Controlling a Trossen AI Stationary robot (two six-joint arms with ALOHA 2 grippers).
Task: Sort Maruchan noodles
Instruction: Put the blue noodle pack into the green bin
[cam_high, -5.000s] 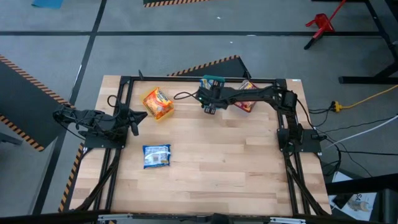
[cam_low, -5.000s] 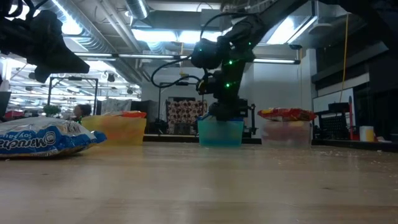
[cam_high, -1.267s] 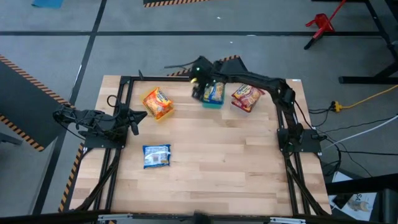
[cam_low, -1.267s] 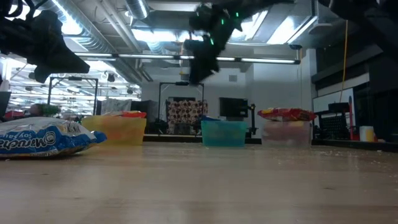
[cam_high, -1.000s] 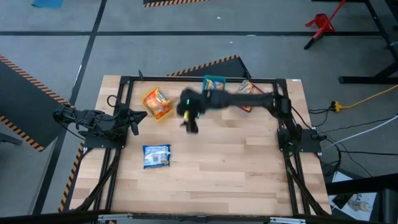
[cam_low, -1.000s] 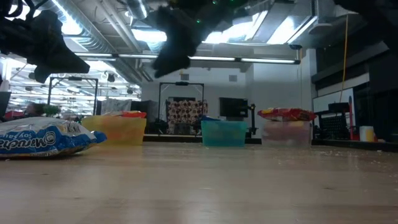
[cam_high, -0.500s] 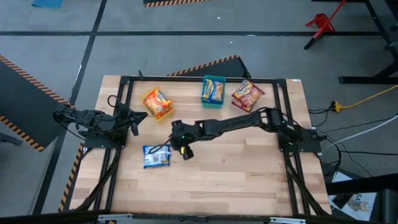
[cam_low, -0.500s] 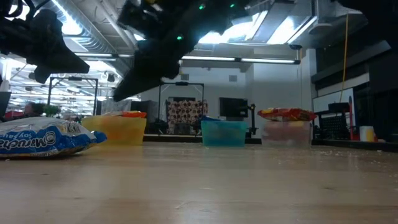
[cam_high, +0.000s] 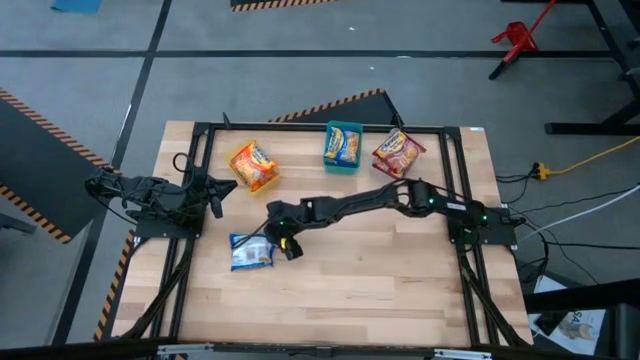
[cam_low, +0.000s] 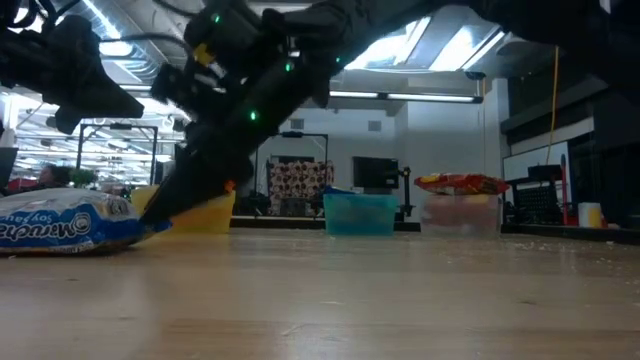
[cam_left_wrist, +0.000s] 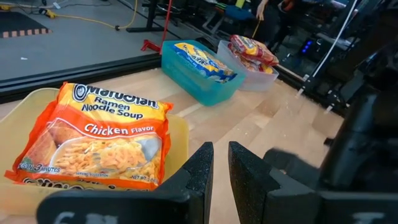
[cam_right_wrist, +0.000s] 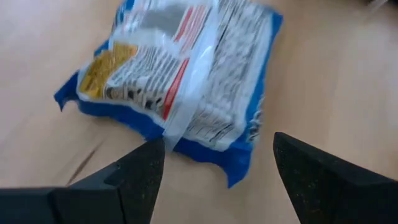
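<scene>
We position the right gripper (cam_right_wrist: 211, 165), jaws spread wide and empty, just beside the blue packet (cam_right_wrist: 186, 74); its long axis runs ahead between them.

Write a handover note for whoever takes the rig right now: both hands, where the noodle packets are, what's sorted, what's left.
Right hand: open, reaching down at the blue-and-white glossy ramen packet lying loose on the wooden table; not gripped yet.
Left hand: nearly shut, empty, parked at the table's left edge.
Done: orange chicken packet in the yellow bin, a blue packet in the teal bin, red packets in the clear bin.
Left: grasp the loose blue packet, likely for the teal bin.
</scene>
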